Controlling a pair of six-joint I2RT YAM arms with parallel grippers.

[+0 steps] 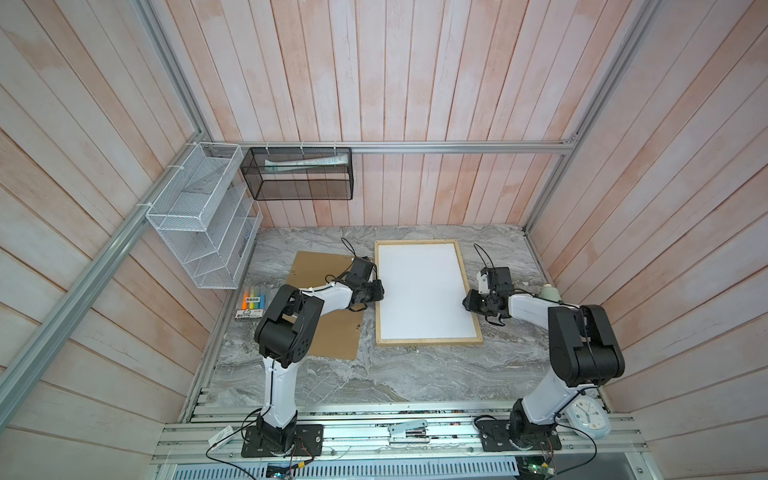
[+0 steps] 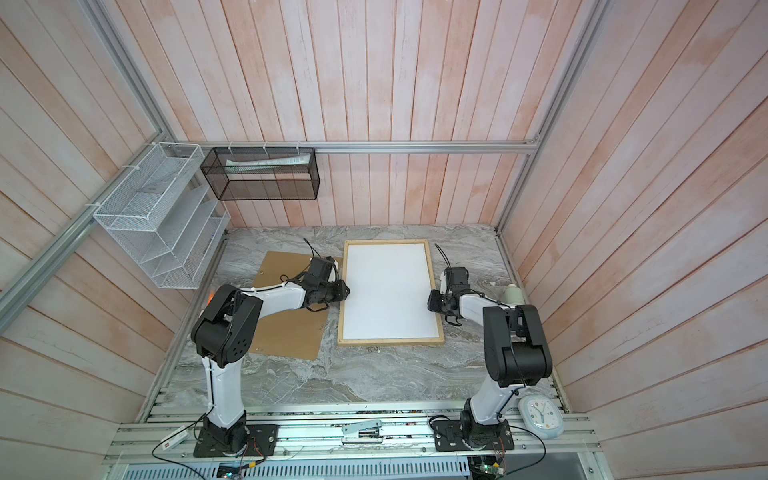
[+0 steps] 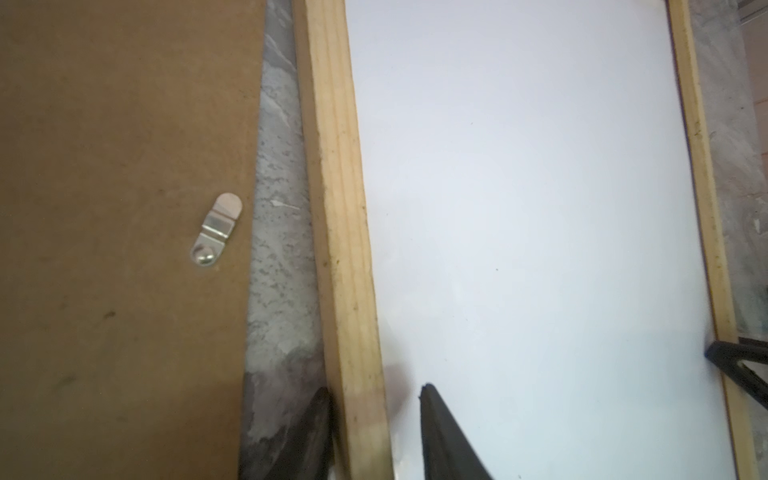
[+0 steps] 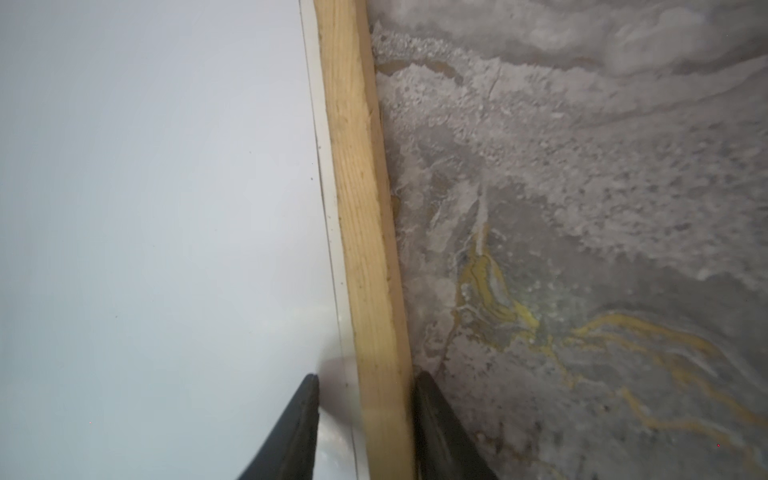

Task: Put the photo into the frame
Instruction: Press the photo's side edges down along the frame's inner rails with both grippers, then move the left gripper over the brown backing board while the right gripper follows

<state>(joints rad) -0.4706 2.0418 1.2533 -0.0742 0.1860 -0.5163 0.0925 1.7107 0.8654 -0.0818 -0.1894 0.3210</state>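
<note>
On the left part of the table [image 1: 374,374] a brown backing board [image 1: 336,336] lies flat, just beside the frame [image 1: 428,342], which lies toward the far middle of the table. Inside the frame the photo [image 1: 424,291] rests with a plain white side up. Halfway along the left rail the left gripper [image 3: 374,397] has its jaws narrowly apart astride the wood, clamping nothing; the right gripper [image 4: 365,380] stands astride the right rail in the same way.
</note>
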